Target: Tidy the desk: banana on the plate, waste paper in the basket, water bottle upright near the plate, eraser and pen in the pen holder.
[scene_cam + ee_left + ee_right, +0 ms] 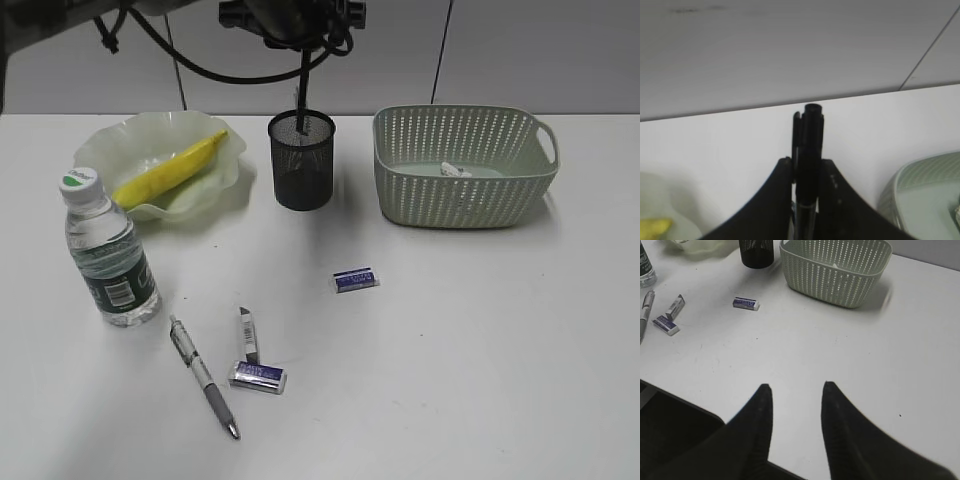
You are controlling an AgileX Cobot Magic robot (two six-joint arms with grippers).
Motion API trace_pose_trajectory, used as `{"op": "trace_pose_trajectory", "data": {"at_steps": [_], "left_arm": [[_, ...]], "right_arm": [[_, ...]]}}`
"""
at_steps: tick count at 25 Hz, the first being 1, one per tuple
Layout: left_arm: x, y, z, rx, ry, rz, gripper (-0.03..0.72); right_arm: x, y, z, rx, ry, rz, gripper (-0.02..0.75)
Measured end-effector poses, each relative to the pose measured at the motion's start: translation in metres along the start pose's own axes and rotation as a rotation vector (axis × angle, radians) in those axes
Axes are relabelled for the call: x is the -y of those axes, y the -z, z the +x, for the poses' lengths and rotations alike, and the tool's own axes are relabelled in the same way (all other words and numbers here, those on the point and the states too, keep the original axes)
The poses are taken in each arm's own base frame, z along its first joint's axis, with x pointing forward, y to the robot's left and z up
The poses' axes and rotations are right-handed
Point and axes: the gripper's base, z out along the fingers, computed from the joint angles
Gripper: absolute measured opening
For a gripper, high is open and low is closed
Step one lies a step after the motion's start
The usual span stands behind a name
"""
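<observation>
Silver pen (204, 377) lies nearest; eraser (258, 376) print unreadable (blue label); left hand (807, 172) pinches black pen (809, 150); right hand (796, 392) spread.

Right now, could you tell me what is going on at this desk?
The left tool is shut on a black pen and holds it upright over the pen holder. The right tool is open and empty above the desk. The banana lies on the plate, the waste paper is in the basket, and the water bottle stands upright. Three erasers and a grey pen remain loose.
</observation>
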Motion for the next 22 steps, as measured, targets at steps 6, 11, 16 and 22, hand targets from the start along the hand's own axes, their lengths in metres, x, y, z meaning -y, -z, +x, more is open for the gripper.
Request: {"op": "trace_pose_trajectory", "data": {"at_steps": [6, 11, 16, 22], "left_arm": [[-0.002, -0.020, 0.002, 0.073, -0.006, 0.051, 0.109], [-0.005, -0.036, 0.015, 0.039, -0.014, 0.039, 0.109], [-0.007, -0.043, 0.027, -0.004, -0.023, 0.022, 0.109], [-0.010, -0.045, 0.034, -0.056, -0.022, -0.011, 0.219]], "right_arm": [[0.000, 0.000, 0.000, 0.000, 0.001, 0.001, 0.277], [0.000, 0.000, 0.000, 0.000, 0.001, 0.001, 0.277], [0.000, 0.000, 0.000, 0.000, 0.001, 0.001, 0.277], [0.000, 0.000, 0.000, 0.000, 0.001, 0.002, 0.277]]}}
